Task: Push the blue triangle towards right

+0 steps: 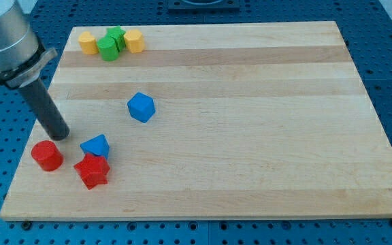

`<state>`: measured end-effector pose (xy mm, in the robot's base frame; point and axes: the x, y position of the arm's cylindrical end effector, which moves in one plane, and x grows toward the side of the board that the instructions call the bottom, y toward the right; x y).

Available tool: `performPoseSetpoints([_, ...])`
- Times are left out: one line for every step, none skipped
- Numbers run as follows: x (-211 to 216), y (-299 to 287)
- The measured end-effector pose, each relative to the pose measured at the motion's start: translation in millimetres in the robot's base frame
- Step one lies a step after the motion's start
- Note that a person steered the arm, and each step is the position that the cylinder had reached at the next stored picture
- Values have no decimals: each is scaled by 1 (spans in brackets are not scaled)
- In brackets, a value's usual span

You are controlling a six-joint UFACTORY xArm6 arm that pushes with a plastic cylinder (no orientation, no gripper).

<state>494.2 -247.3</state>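
Observation:
The blue triangle point(96, 146) lies on the wooden board near the view's lower left, touching the red star point(92, 170) just below it. My tip point(60, 135) rests on the board a short way to the left of the blue triangle and slightly above it, not touching it. A red cylinder point(47, 156) stands just below and left of my tip.
A blue cube point(141, 107) lies up and right of the triangle. Along the board's top edge at the left sit a yellow block point(87, 42), two green blocks point(107, 48) point(117, 36) and another yellow block point(134, 41). The board's left edge point(29, 129) is close to my tip.

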Motion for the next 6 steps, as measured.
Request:
performPoseSetpoints([17, 3])
performPoseSetpoints([27, 33])
performPoseSetpoints([27, 99])
performPoseSetpoints([21, 169])
performPoseSetpoints([21, 157])
performPoseSetpoints([22, 123])
